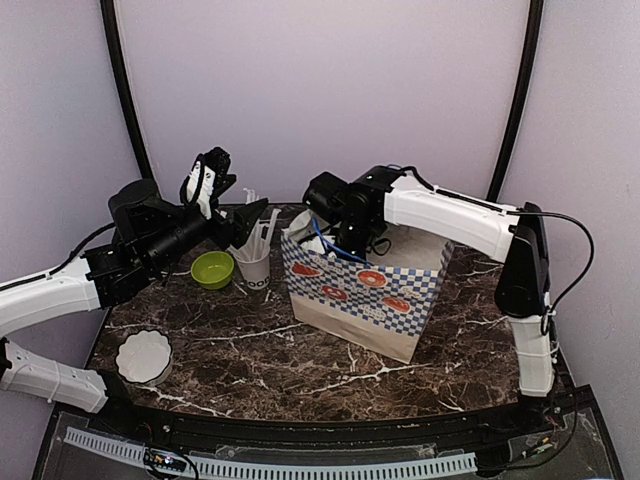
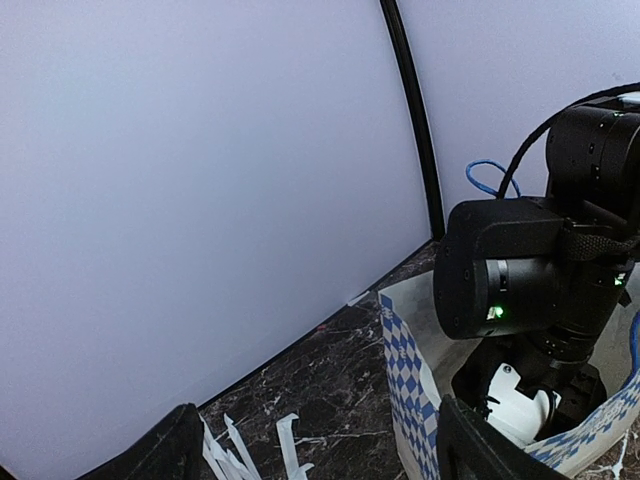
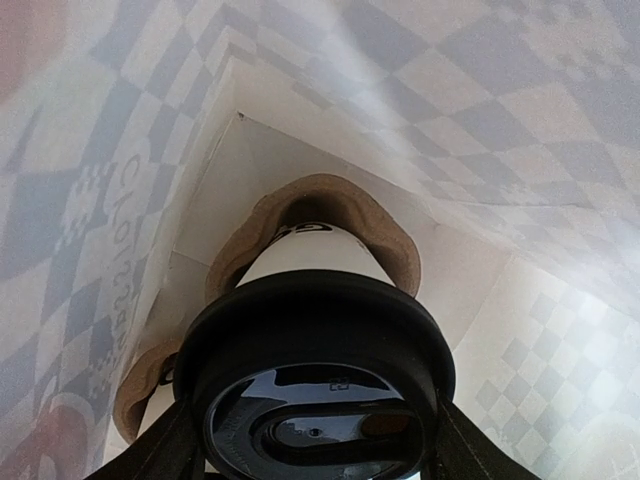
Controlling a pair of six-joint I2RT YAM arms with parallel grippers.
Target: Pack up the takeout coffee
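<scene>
A white paper coffee cup (image 3: 310, 255) with black lettering and a round black lid (image 3: 315, 330) stands in a pocket of the brown pulp carrier (image 3: 330, 200), deep inside the blue-checked paper bag (image 1: 365, 290). My right gripper (image 3: 310, 455) reaches down into the bag, its two black fingers (image 3: 150, 450) pressed against opposite sides of the lid. From above, the right gripper (image 1: 345, 238) is mostly hidden by the bag's rim. My left gripper (image 1: 252, 214) hangs open and empty left of the bag. Its fingers spread wide above the straws (image 2: 285, 445).
A white lettered cup with straws (image 1: 255, 265) stands just left of the bag. A green bowl (image 1: 212, 269) sits beside it and a white scalloped bowl (image 1: 143, 356) lies at the near left. The bag's near wall (image 2: 405, 370) rises close to the left gripper.
</scene>
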